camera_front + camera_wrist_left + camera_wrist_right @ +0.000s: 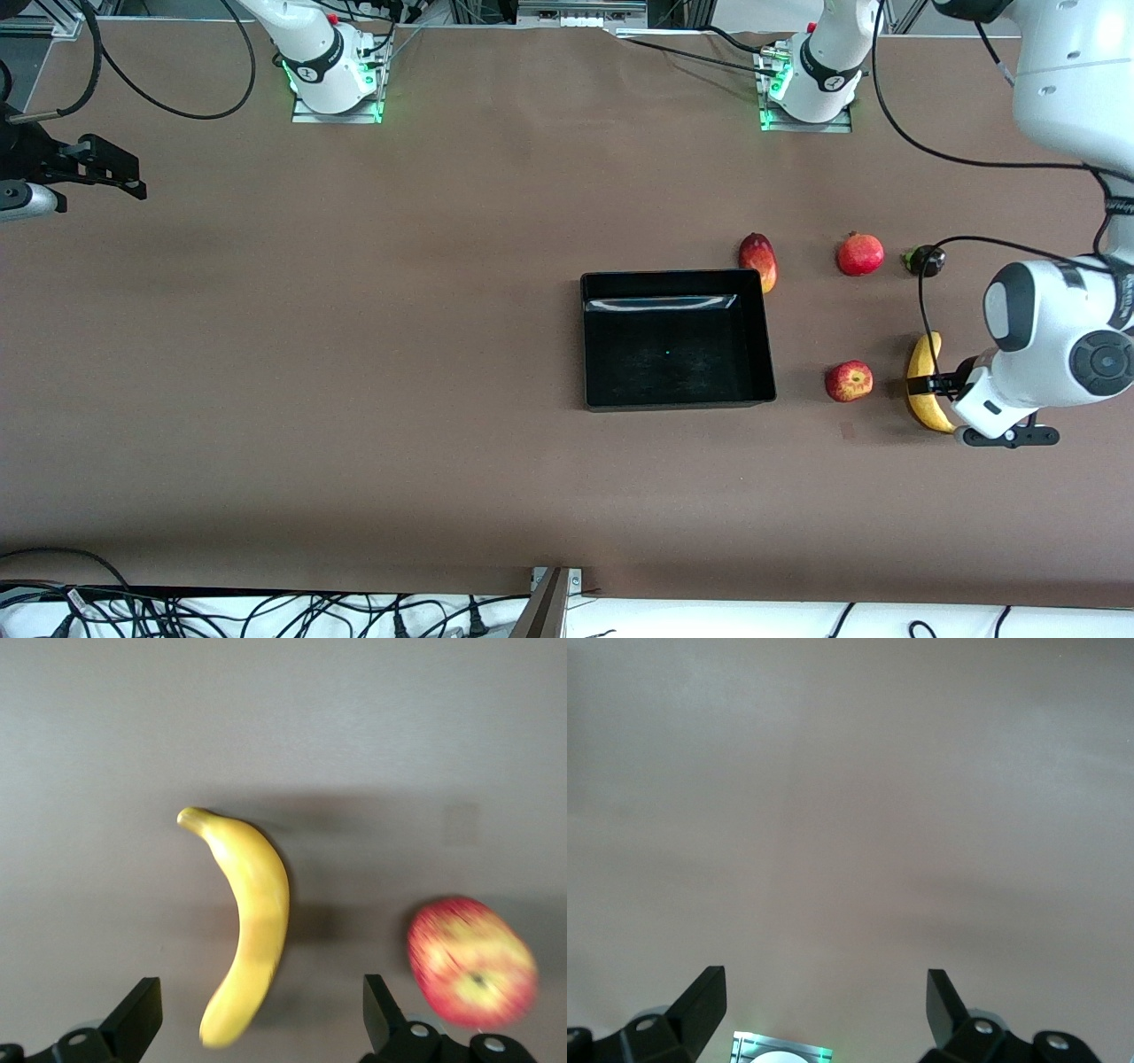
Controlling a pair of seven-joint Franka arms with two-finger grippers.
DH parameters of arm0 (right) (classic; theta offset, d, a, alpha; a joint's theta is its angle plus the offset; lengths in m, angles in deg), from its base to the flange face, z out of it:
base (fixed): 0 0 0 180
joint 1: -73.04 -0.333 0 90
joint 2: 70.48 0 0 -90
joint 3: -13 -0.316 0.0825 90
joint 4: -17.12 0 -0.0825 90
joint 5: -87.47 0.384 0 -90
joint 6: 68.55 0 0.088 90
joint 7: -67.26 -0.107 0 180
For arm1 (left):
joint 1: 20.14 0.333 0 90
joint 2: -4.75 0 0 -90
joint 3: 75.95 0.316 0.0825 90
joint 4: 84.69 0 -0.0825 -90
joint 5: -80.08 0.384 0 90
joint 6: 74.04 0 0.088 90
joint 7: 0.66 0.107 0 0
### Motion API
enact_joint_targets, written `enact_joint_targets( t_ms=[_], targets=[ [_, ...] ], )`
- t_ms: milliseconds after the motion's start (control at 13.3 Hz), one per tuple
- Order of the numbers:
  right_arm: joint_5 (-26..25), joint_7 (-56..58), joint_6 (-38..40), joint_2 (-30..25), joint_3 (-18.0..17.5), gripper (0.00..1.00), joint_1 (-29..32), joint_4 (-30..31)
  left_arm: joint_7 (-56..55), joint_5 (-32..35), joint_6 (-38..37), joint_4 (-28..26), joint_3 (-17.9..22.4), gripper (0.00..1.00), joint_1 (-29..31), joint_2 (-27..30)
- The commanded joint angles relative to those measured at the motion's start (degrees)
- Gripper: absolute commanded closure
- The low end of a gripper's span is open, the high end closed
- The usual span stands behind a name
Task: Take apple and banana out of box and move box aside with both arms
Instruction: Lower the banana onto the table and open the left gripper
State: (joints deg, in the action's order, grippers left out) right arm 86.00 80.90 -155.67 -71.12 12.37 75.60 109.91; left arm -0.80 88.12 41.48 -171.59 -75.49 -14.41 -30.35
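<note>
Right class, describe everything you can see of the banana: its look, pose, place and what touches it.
The banana is long, curved and plain yellow, smooth-skinned, with a narrow stem tip. It lies flat on the brown table at the left arm's end, beside the red apple. The left tool hangs open over it, its fingers astride the fruit without touching it in the wrist view. Only the table touches it.

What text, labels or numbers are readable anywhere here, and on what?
None readable.
Left arm's base and right arm's base: each has a small round mark on its black band, too small to read.
Black box, banana, apple: no print.
</note>
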Motion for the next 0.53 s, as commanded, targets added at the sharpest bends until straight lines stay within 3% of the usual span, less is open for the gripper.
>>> enact_joint_targets(
  t_ms=[0,150,450],
  targets=[
    [1.3,-0.3,0.8,-0.3,-0.3,0.00,0.3,-0.4,-0.6,-0.1,-2.0,-7.3,0.8,0.00,-2.6,10.2],
    [1.3,-0.3,0.8,-0.3,-0.2,0.00,0.3,-0.4,-0.7,-3.3,-3.3,-10.8,1.1,0.00,-4.8,16.6],
    [1.2,-0.3,0.8,-0.4,-0.3,0.00,0.3,-0.4,-0.7,-9.1,-10.9,-10.9,5.6,0.00,-10.1,26.6]
  ],
)
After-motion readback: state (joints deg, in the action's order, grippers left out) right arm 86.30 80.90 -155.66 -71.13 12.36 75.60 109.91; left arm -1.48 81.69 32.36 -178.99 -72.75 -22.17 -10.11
